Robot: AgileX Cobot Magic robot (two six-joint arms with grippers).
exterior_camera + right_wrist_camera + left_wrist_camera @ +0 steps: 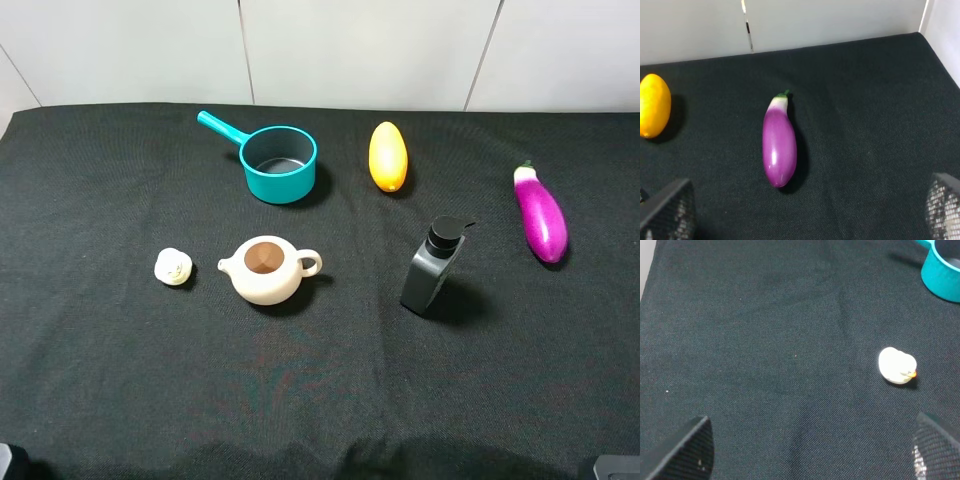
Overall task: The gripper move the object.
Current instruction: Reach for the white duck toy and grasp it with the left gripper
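The object, a small cream-white garlic-like lump [174, 267], lies on the black cloth left of the beige teapot [265, 270]. It also shows in the left wrist view [897, 366], ahead of the left gripper [812, 452] and off toward one finger [935, 445]. The left gripper is open, empty and well short of the lump. The right gripper [807, 212] is open and empty, with a purple eggplant [779, 141] ahead of it. In the high view only dark corners of the arms show, at the bottom left [10, 462] and bottom right [615, 466].
A teal saucepan [278, 161] stands behind the teapot, its rim in the left wrist view [942, 272]. A yellow oval fruit [387, 156], a black pump bottle [433, 266] and the eggplant [541, 214] lie to the right. White wall panels [360, 50] border the table's far edge.
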